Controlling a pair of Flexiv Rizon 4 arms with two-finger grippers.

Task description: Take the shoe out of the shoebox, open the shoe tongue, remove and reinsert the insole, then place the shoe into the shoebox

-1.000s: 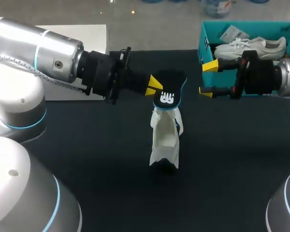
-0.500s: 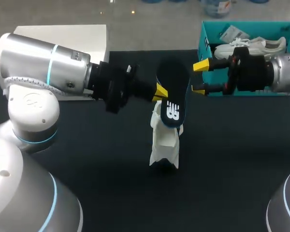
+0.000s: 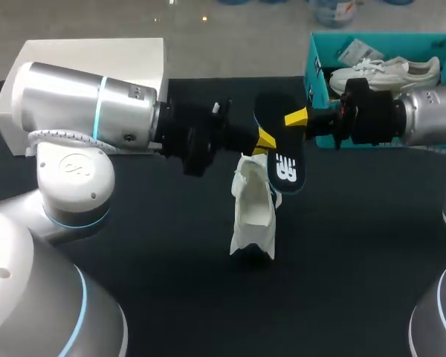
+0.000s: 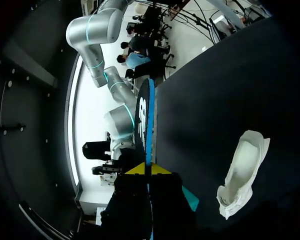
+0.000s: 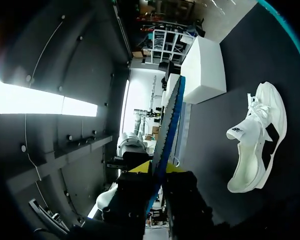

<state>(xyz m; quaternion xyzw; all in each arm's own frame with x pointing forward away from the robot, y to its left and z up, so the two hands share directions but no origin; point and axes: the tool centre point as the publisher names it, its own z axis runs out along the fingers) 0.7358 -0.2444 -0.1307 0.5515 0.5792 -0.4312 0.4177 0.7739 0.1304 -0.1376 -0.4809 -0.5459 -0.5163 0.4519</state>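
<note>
The black insole (image 3: pixel 286 160) is held in the air just above the white shoe (image 3: pixel 254 216), which stands on the dark counter (image 3: pixel 372 260). Our left hand (image 3: pixel 265 139) and right hand (image 3: pixel 297 119) both pinch it narrowly. We judge this a handover to regrip it before reinsertion. The teal shoebox (image 3: pixel 313 63) sits behind.

Dark table (image 3: pixel 357 245), white shoe (image 3: pixel 254 216) mid-table, teal shoebox (image 3: pixel 312 65) far right, white box (image 3: pixel 111 49) far left
</note>
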